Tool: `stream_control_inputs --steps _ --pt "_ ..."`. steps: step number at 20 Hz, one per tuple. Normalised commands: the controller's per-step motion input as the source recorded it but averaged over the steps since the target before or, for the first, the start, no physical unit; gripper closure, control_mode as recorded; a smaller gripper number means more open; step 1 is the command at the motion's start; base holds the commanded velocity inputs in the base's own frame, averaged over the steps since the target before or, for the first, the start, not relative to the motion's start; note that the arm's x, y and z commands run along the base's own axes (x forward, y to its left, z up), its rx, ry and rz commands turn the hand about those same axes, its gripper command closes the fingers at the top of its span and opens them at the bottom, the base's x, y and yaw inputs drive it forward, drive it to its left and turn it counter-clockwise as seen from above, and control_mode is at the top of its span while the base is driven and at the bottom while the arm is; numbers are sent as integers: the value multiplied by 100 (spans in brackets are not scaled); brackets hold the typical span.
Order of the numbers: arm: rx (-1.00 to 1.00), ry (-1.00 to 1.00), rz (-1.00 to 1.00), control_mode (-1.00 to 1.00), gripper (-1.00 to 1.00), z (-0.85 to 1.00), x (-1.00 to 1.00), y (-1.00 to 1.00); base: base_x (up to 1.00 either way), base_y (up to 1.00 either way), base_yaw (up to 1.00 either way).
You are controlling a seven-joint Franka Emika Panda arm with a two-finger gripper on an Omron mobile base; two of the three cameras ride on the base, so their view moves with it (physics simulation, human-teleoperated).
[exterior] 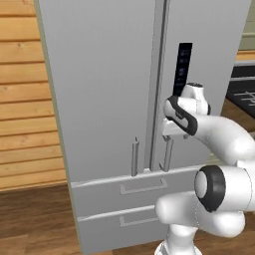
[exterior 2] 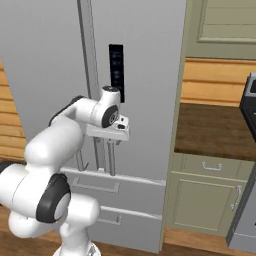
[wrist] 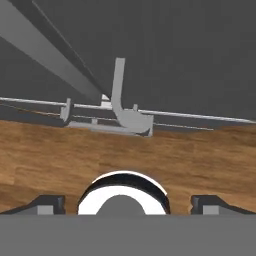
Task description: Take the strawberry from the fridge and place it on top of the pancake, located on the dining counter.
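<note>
The fridge (exterior: 104,99) stands closed right in front of the hand (exterior 2: 109,145), which points down with its fingers spread wide and holds nothing. Below it is wood floor (wrist: 125,150); to its right, a dark surface (exterior 2: 215,130) over green-grey cabinets (exterior 2: 205,195).

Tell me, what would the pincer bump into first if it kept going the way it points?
Probably the wooden floor; the pincer points down, just clear of the fridge door handle, though depth is unclear.
</note>
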Motion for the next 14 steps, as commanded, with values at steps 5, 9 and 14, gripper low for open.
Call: stream_control_inputs --steps 5,9,14 --pt "1 0 0 -100 -100 -27 44 1 0 0 0" --pt "2 0 0 -100 -100 -16 45 0 0 0 0" --pt "0 2 0 -100 -100 -30 32 2 0 0 0"
